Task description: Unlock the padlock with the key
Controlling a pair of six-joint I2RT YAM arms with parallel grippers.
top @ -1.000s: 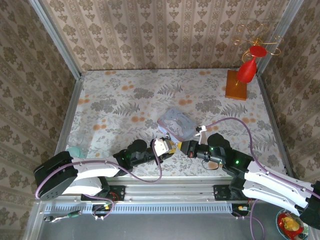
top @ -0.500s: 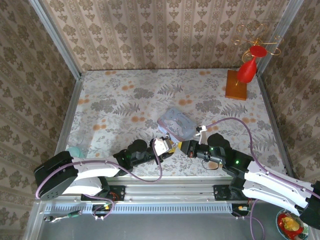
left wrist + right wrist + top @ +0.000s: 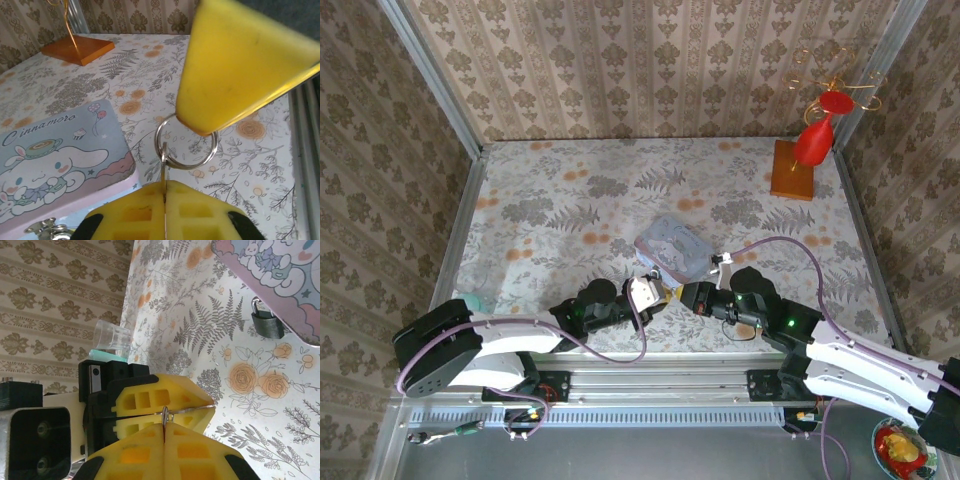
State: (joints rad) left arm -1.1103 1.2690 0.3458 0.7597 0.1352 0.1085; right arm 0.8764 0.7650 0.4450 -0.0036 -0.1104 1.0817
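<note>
- Pinching the key ring (image 3: 188, 167) from opposite sides, the two arms meet low over the near middle of the bench (image 3: 570, 190), just in front of the tin (image 3: 672, 246).
- Left gripper (image 3: 165, 184): the jaws are pressed fully together, yellow pads flush. A thin strip of metal running down from the ring is caught in the seam between them.
- Right gripper (image 3: 165, 426): the jaws are also fully together. The ring sits edge-on at the very tip of its pads in its own wrist view.
- The two sets of pads face each other tip to tip, close together, with only the ring bridging them.
- The padlock (image 3: 268, 323) is small and dark. It lies on the bench against the near edge of the tin, its silvery shackle pointing toward the tin and looking seated in the body. It is clear of both grippers, a little beyond their tips.
- The pale lilac tin lies flat with its cartoon-printed lid up.
- A clear cup (image 3: 111, 335) stands near the bench's left edge.
- A red ornament (image 3: 815, 140) hangs on a wooden stand in the far right corner.
</note>
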